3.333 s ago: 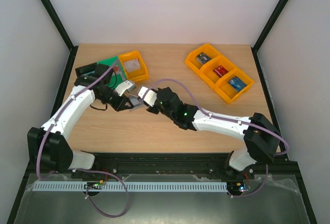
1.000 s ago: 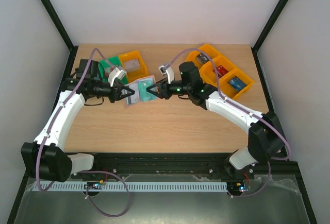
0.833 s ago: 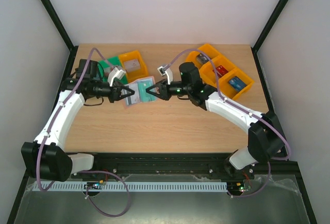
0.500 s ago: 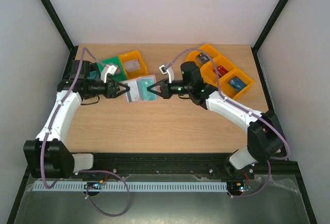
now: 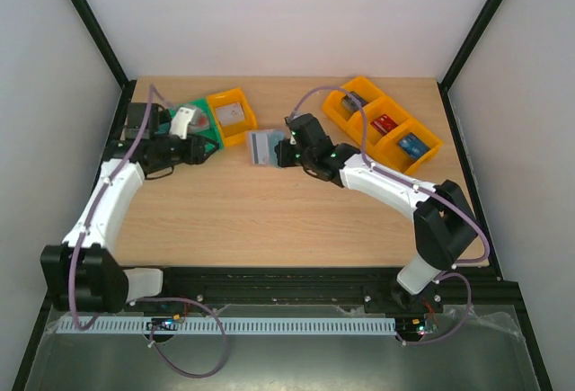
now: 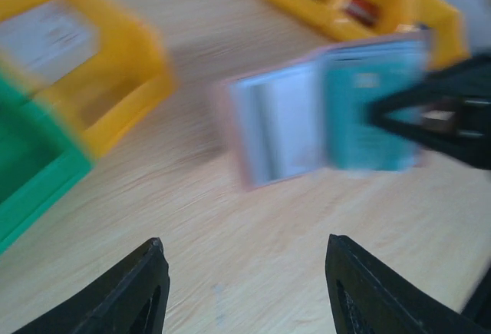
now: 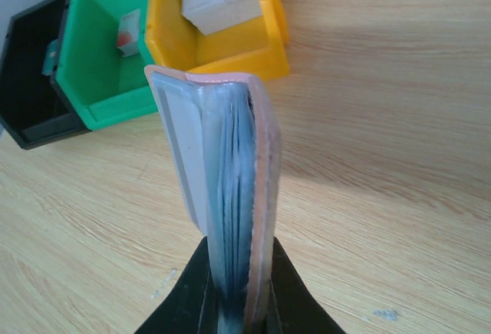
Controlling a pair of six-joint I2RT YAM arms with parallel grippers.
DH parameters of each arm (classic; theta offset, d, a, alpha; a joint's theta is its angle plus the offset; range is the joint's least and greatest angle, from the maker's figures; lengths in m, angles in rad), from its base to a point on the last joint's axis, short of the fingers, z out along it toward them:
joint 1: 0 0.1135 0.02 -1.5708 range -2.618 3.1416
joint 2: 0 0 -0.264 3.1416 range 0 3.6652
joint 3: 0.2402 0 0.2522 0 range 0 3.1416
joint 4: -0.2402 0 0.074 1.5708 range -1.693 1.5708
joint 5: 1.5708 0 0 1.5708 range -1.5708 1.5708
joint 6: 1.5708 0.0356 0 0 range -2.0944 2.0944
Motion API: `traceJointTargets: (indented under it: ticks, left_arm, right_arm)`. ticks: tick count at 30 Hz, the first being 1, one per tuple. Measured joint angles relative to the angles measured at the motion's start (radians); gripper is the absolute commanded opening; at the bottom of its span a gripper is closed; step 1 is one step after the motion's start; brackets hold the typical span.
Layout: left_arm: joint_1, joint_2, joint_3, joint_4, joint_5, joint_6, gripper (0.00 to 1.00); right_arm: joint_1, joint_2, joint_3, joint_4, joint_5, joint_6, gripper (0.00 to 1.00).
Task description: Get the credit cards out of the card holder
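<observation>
The card holder point(image 5: 262, 146), tan outside and light blue inside, is held off the table at centre back, half folded. My right gripper point(image 5: 280, 153) is shut on its lower edge; in the right wrist view the holder point(image 7: 265, 180) stands edge-on between the jaws of the right gripper point(image 7: 236, 269). The credit cards are still in it: a teal card point(image 6: 368, 111) lies on one panel and a grey card's edge point(image 7: 178, 150) sticks out. My left gripper point(image 5: 198, 146) is open and empty, off to the left of the holder point(image 6: 280, 130) by the green bin; its open jaws point(image 6: 244, 242) frame bare table.
A green bin point(image 5: 193, 114), a yellow bin point(image 5: 232, 116) with a whitish card and a black bin point(image 5: 144, 121) sit at the back left. A yellow three-compartment tray point(image 5: 382, 126) with cards stands at the back right. Bare wood lies in front of the holder.
My left gripper has let go of the holder, opened and drawn back left toward the green bin. My right gripper has shut on the holder, which has half folded and shifted right.
</observation>
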Motion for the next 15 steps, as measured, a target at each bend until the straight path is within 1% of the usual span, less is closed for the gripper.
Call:
traceJointTargets:
  ticks: [2, 3, 6, 8, 11, 15]
  left_arm:
    - [-0.085, -0.051, 0.000, 0.015, 0.020, 0.010, 0.50]
    - [-0.141, -0.069, 0.000, 0.023, 0.054, 0.016, 0.47]
    - [-0.239, -0.066, 0.000, 0.041, 0.160, 0.011, 0.44]
    - [-0.252, -0.034, 0.000, 0.045, 0.214, -0.002, 0.44]
    - [-0.242, 0.023, 0.000, 0.049, 0.277, -0.026, 0.44]
    - [-0.234, 0.039, -0.002, 0.079, 0.329, -0.065, 0.42]
  right_arm:
    - [0.019, 0.008, 0.023, -0.005, 0.028, -0.003, 0.02]
    - [0.027, 0.011, 0.029, -0.001, 0.027, -0.006, 0.02]
    - [0.030, 0.011, 0.031, 0.015, -0.025, -0.019, 0.02]
    - [0.029, 0.008, 0.025, 0.043, -0.085, -0.034, 0.01]
    - [0.027, -0.021, -0.009, 0.106, -0.186, -0.053, 0.02]
    - [0.023, -0.071, -0.037, 0.185, -0.334, -0.064, 0.01]
